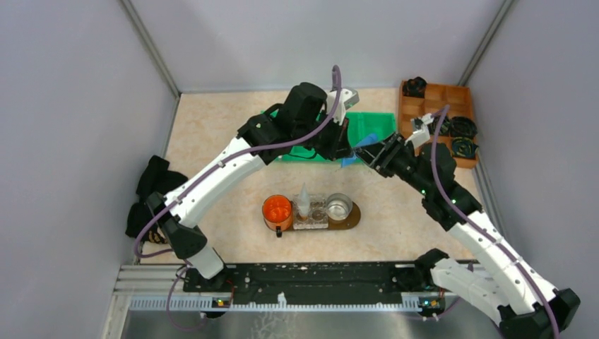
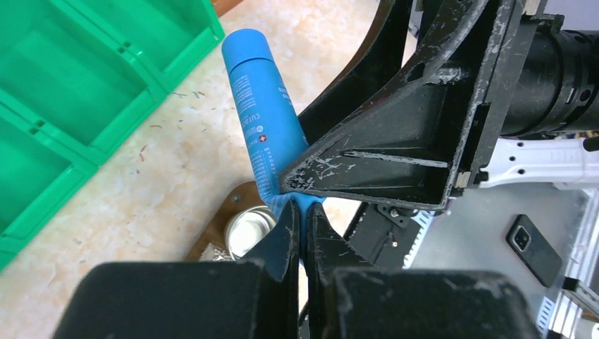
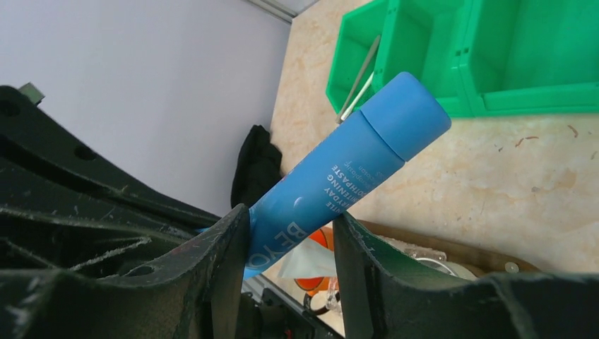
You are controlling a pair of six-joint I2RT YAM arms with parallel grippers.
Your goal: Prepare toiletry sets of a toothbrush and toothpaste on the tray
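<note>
- The blue tube [image 2: 258,116] is in the air above the table [image 1: 212,134], between the two arms. It is not on the tray.
- The left gripper [image 2: 304,220] has its fingers pressed together on the flat crimped end of the blue tube. They pinch it firmly, and only a thin blue line shows between them.
- The right gripper [image 3: 288,220] stands around the body of the same tube. Its fingers are spread. One finger lies against the tube, while the other stands a little apart from it, so this gripper does not clamp the tube.
- In the right wrist view the tube is tilted and its round cap points up and away, toward the green bin [image 3: 424,49].
- From above, the tube hangs just beside the near edge of the green bin, well apart from the tray [image 1: 353,213].
- The tray lies in the middle of the table, nearer to the arm bases. It carries an orange cup [image 1: 277,210], a metal cup [image 1: 339,207] and some clear pieces between them – what these are I cannot tell.
- A slim pale toothbrush stick [image 3: 359,79] leans inside one compartment of the green bin.
- An orange-brown box [image 1: 439,95] sits at the far right corner, and a black cloth [image 1: 150,185] lies at the left wall.
</note>
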